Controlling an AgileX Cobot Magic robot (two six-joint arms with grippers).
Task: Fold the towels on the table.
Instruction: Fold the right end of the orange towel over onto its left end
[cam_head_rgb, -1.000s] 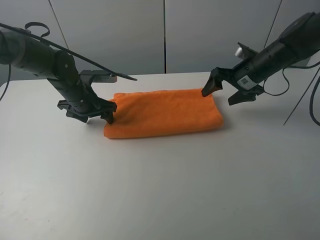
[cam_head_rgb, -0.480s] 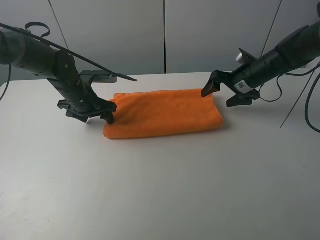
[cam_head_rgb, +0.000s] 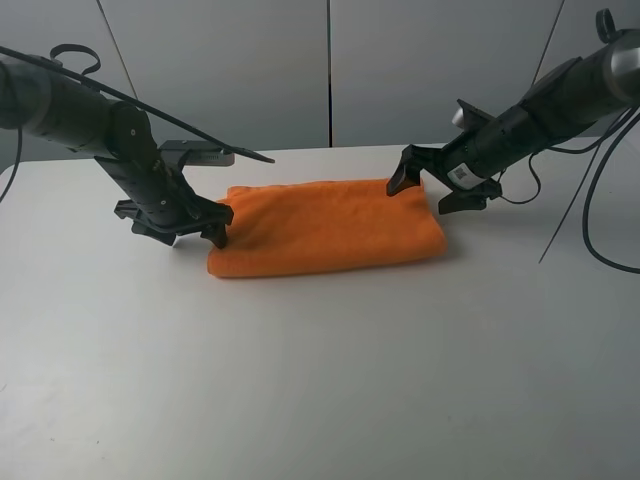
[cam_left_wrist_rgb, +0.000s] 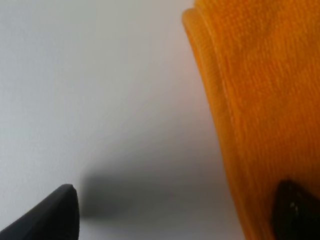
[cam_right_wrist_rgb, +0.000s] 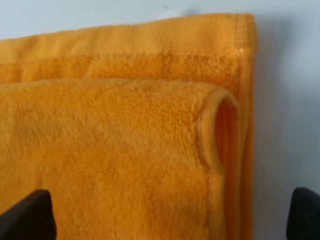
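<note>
Your towel (cam_head_rgb: 325, 225), bright orange, plush, folded in layers on the table (cam_head_rgb: 320, 380), left gripper (cam_head_rgb: 193, 236) and right gripper (cam_head_rgb: 424, 191) splayed, empty, at its ends.

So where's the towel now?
High view: the folded towel lies on the table behind centre, left hand at its left end, right hand over its far right corner.

No legible text anywhere — white sticker (cam_head_rgb: 462, 172) on right end effector (cam_head_rgb: 420, 193) too small to read.
</note>
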